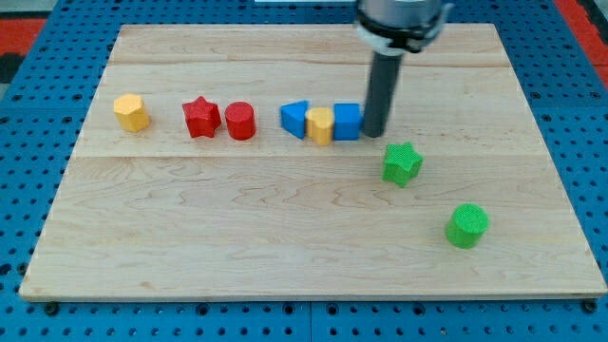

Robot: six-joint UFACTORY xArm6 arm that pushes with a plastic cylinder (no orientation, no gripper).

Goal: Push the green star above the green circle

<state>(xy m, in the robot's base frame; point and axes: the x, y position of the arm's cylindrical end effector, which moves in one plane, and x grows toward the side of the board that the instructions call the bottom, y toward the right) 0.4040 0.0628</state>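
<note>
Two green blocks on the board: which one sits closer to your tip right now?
The green star. It lies just below and right of my tip, while the green circle sits farther off toward the view's bottom right.

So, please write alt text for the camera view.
My tip rests beside a blue cube, up-left of the green star; the green circle lies lower right. Yellow, blue and red blocks line the wooden board.

Wooden board [190,247] carries yellow, red, blue blocks, green star [402,162], green circle [467,225]
</note>
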